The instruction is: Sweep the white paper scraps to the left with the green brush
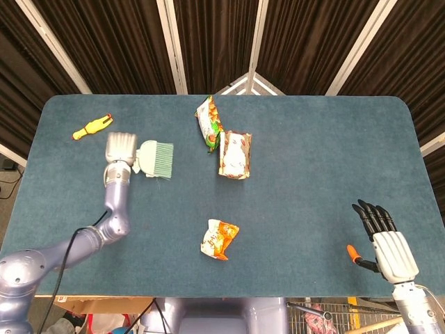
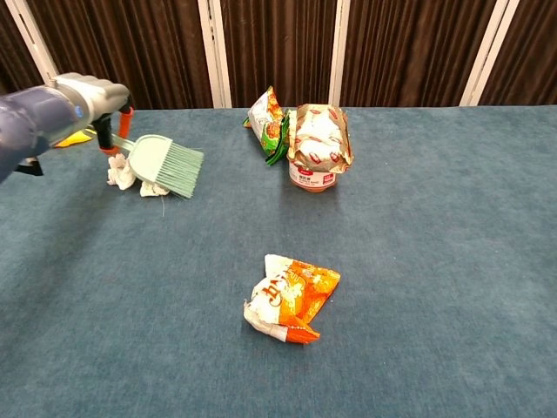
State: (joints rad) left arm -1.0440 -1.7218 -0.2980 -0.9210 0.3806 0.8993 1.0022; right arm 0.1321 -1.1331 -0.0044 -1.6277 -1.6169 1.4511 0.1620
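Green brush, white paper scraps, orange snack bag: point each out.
green brush (image 2: pixel 170 165), chest view, on the bristles.
white paper scraps (image 2: pixel 121 174), chest view, on the left scrap.
orange snack bag (image 2: pixel 291 296), chest view, bag's middle.

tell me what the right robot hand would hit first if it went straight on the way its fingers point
Probably nothing. The right robot hand lies open near the table's front right corner, fingers pointing toward the far edge. Only bare blue surface shows ahead; the snack packs sit well left of that line.

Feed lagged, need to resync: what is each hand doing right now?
Left hand: holding the green brush by its handle.
Right hand: open, holding nothing, fingers apart.
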